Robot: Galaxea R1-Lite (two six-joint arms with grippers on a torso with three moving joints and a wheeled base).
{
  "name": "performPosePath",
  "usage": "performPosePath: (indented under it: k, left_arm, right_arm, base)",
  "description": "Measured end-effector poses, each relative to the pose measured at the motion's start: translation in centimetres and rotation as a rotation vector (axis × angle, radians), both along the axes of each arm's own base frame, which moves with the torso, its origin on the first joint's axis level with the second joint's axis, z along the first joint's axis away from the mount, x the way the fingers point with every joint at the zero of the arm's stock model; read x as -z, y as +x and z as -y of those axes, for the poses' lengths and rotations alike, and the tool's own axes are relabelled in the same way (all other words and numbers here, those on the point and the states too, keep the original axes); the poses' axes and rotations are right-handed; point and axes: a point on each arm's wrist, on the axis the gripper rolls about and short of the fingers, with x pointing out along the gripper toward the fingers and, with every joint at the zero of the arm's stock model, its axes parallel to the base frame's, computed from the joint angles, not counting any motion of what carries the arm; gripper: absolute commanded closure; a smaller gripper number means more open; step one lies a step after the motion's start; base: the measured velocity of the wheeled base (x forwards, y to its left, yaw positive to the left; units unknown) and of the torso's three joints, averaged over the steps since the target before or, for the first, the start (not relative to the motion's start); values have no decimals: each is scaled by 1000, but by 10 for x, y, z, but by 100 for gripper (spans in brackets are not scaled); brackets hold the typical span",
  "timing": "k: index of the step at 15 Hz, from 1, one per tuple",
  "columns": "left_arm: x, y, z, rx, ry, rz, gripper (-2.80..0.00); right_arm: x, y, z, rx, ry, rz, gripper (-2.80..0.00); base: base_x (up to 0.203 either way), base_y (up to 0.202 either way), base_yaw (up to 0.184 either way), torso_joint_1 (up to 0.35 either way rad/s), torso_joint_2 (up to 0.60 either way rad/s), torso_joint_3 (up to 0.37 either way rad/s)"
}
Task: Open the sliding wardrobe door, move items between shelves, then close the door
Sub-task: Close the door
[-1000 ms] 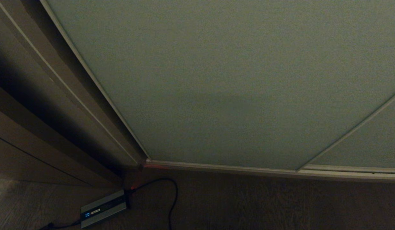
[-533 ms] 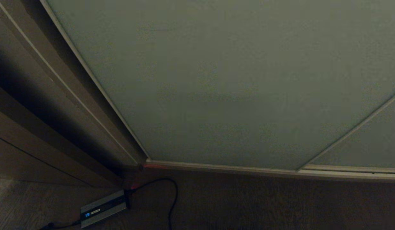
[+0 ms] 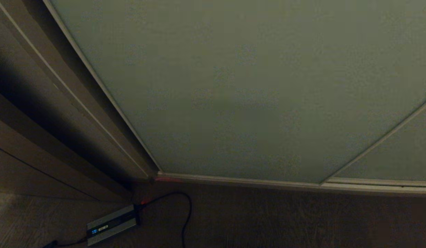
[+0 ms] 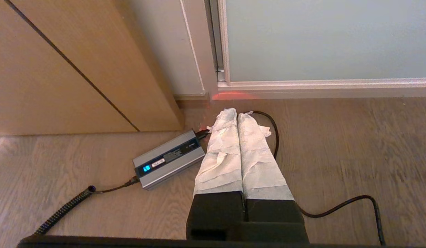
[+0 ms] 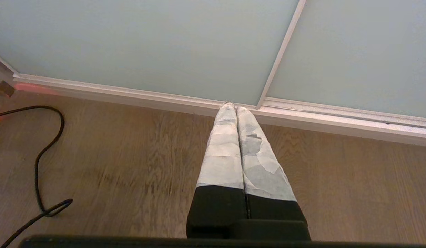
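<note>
The sliding wardrobe door (image 3: 240,89) is a large pale grey-green panel with a cream frame strip; it fills most of the head view and stands closed, also seen in the left wrist view as the door (image 4: 323,38) and in the right wrist view as the door (image 5: 144,41). A second panel (image 5: 357,51) overlaps it on the right. My left gripper (image 4: 236,113) hangs shut over the wooden floor, short of the door's bottom corner, holding nothing. My right gripper (image 5: 233,106) is shut and empty too, its tips pointing at the bottom rail where both panels meet. The items and shelves are hidden.
A grey power adapter (image 4: 169,159) with a lit blue display lies on the floor (image 5: 130,165) beside my left gripper, its black cable (image 4: 340,206) looping around. Brown wooden panels (image 4: 68,69) stand left of the door. Another cable loop (image 5: 44,151) lies left of my right gripper.
</note>
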Motion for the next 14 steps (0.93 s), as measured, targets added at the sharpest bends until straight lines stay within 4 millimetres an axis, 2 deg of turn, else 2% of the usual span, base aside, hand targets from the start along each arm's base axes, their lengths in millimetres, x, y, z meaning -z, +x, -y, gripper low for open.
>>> performPosePath:
  k: [14]
  left_arm:
    - [0,0,0,0,0,0,0]
  right_arm:
    - [0,0,0,7,16,0,0]
  base:
    - [0,0,0,0,0,0]
